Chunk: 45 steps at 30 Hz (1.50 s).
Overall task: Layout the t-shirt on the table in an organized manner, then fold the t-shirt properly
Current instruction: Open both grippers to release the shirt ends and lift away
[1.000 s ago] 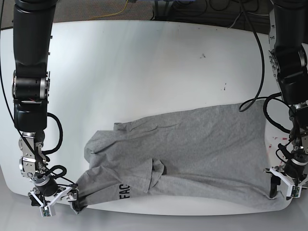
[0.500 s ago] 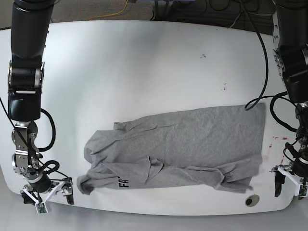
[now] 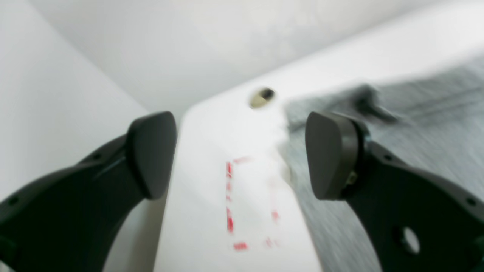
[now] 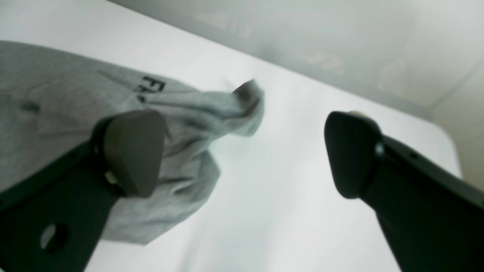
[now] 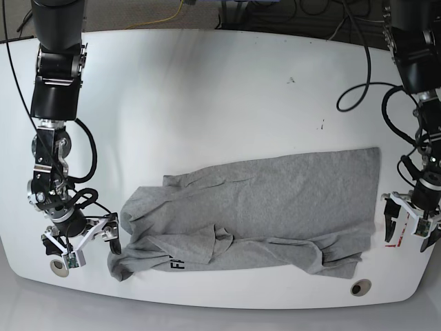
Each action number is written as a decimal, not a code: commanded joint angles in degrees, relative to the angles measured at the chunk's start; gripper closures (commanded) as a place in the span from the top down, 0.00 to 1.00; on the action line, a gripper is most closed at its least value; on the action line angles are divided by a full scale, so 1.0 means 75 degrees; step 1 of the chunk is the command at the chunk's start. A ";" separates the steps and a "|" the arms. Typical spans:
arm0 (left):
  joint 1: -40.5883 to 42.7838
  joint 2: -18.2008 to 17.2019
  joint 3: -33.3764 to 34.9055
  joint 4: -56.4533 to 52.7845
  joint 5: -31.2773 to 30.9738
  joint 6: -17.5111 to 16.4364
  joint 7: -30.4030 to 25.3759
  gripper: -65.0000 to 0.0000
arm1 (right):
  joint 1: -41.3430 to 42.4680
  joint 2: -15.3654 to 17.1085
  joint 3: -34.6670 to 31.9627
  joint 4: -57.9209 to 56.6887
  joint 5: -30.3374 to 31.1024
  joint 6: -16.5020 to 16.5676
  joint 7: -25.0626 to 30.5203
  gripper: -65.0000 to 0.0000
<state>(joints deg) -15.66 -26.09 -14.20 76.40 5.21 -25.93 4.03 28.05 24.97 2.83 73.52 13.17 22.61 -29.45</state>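
Grey heathered cotton, the short-sleeved t-shirt lies crumpled across the near half of the glossy white surface, its lower hem bunched and black lettering showing near one corner. My left end effector stands spread wide over the surface edge just beside the shirt's side hem, holding nothing; between its black pads I see bare white, a red rectangular outline mark and a small round hole. My right end effector is also spread wide and empty, close by the rumpled sleeve end, one pad in front of the cloth, though I cannot tell whether it touches.
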 commanded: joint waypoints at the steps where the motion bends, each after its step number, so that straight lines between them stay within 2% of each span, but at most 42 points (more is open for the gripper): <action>1: 0.0230 0.0073 -0.0164 0.0779 -0.0103 0.0123 -0.0168 0.78 | -0.0007 -0.0042 0.0285 0.0144 0.0067 -0.0067 0.0065 1.00; 8: 0.1309 0.0390 -0.0528 0.1763 -0.0091 0.0123 -0.0157 0.78 | -0.0535 -0.0487 0.0625 0.0109 0.0079 -0.0067 0.0053 1.00; 14: 0.1719 0.0483 -0.0563 0.2197 -0.0091 0.0123 -0.0157 0.78 | -0.0746 -0.0850 0.0894 -0.0208 0.0079 -0.0067 0.0053 1.00; 21: 0.1859 0.0812 -0.0750 0.2349 -0.0080 0.0123 -0.0168 0.78 | -0.0746 -0.1261 0.1246 -0.0794 0.0079 -0.0067 0.0065 1.00; 36: 0.2059 0.0894 -0.0762 0.2349 -0.0056 0.0123 -0.0168 0.78 | -0.0699 -0.1507 0.1211 -0.2119 0.0079 -0.0067 0.0440 1.00; 42: 0.2176 0.0905 -0.0762 0.2361 -0.0068 0.0123 -0.0180 0.78 | -0.0570 -0.1730 0.1223 -0.2634 0.0079 -0.0055 0.0662 1.00; 45: 0.2258 0.0894 -0.0762 0.2361 -0.0068 0.0123 -0.0192 0.78 | -0.0558 -0.1788 0.1234 -0.2834 0.0079 0.0086 0.0698 1.00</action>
<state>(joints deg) 1.72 -18.46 -19.46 92.90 5.37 -25.56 4.03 22.17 11.35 11.97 52.38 12.95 22.52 -24.05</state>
